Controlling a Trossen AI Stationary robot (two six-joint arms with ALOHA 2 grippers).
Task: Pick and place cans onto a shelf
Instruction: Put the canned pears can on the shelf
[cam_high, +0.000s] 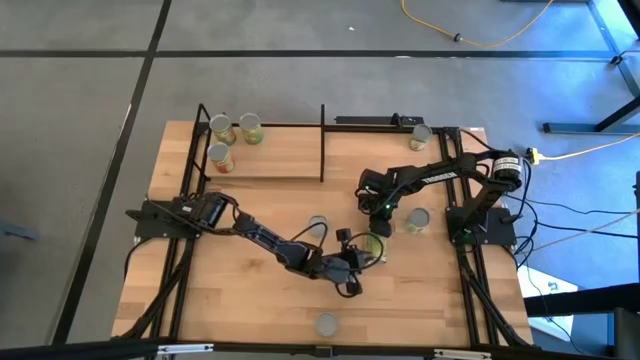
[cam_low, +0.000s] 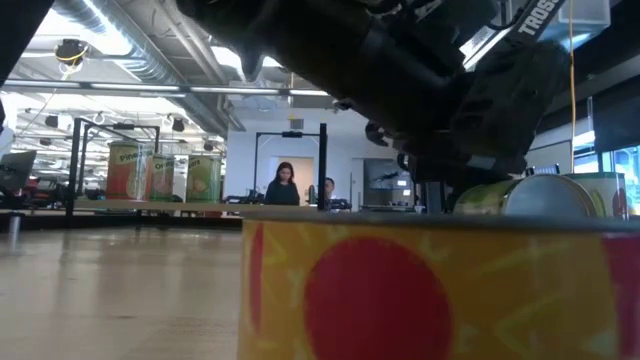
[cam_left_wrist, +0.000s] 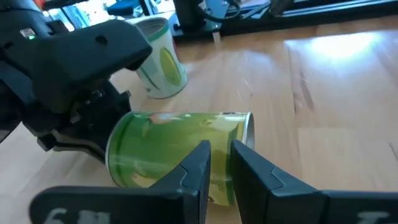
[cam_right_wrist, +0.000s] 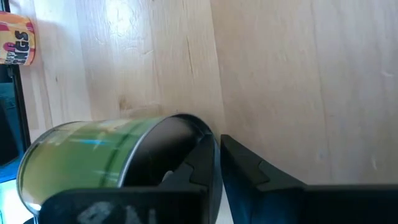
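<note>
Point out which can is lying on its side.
The green-labelled metal can between the two grippers, mid-table right of centre. It lies sideways, rim facing outward; every other can stands upright.

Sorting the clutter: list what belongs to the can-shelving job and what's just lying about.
Job: green tin can lying on its side, left end effector and right end effector at it; black-post wooden shelf; silver-topped upright cans.
Lying about: yellow floor cable; people behind.
</note>
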